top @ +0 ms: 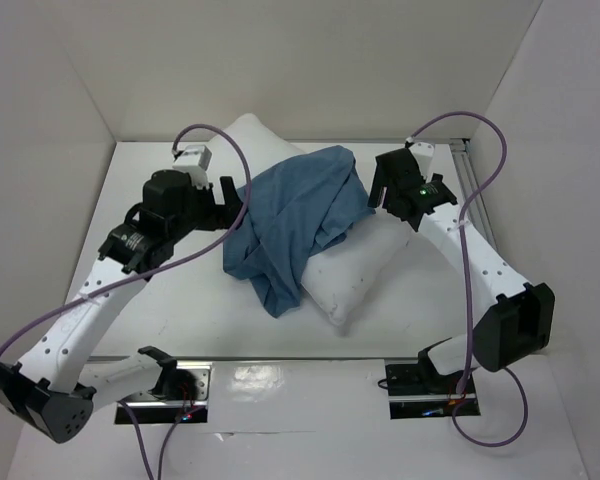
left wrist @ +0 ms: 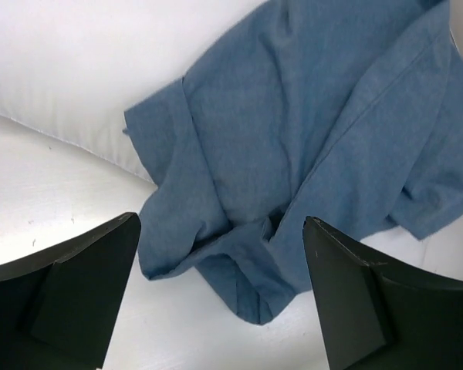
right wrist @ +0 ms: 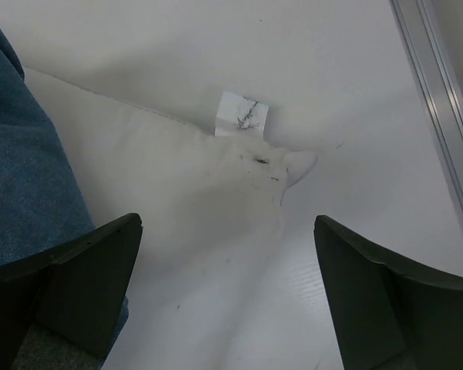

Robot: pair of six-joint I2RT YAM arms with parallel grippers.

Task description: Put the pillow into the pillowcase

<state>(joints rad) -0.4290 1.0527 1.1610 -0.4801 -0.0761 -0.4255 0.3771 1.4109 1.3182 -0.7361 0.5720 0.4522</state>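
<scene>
light: bright, even | shadows: faint | glare: sheen on table (top: 260, 378) near edge | focus: wrist views soft (foreground most)

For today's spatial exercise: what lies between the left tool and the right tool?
The pillowcase, draped over the pillow, lies between them, seen in the top view.

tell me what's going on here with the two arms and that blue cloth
Two robot arms are set to put a pillow into a pillowcase, and nothing is held at this moment. The pillow lies on the table with the blue pillowcase draped loosely over its middle, so it is not yet inside. The left hand is open beside the pillowcase's left edge. The right hand is open above the pillow's right corner, near its small tag.
</scene>
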